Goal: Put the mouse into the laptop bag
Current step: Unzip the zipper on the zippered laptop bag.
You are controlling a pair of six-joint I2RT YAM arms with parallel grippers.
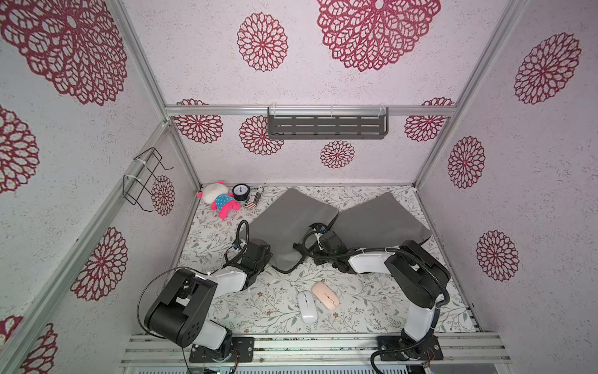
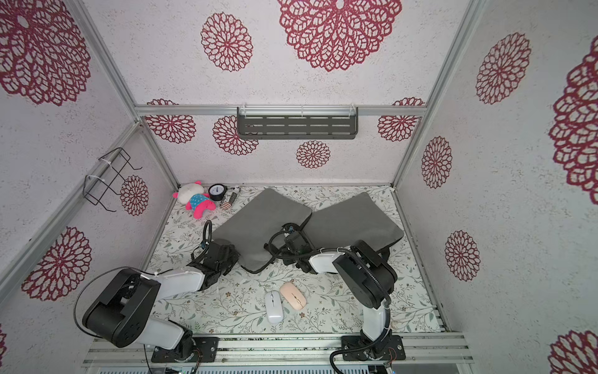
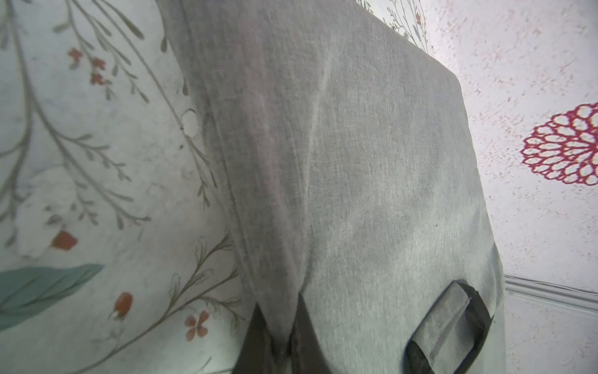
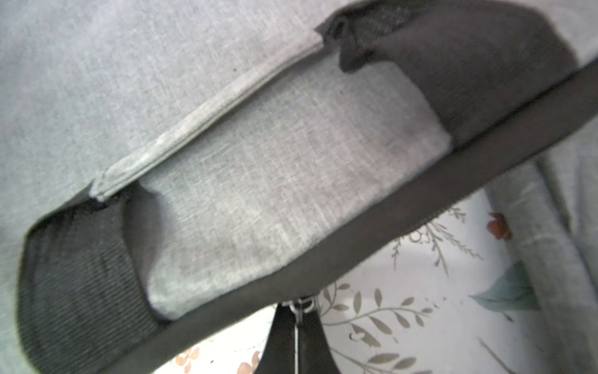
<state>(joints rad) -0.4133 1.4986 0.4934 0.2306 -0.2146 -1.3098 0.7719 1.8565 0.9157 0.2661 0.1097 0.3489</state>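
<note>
Right gripper (image 4: 297, 336) is pinched shut on the zipper pull (image 4: 302, 303); left gripper (image 3: 280, 330) clamps the laptop bag (image 3: 372, 178) edge. Prob. unzipping: pull along the zip track (image 4: 388, 210) w/ left bracing, fabric taut.

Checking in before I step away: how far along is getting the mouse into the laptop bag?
Done: nothing packed; the white mouse and peach mouse lie untouched on the table. In hand: the left gripper has its jaws shut on the edge of the nearer gray bag; the right gripper pinches a zipper pull. Left: open the bag, pick up a mouse, put it inside.
</note>
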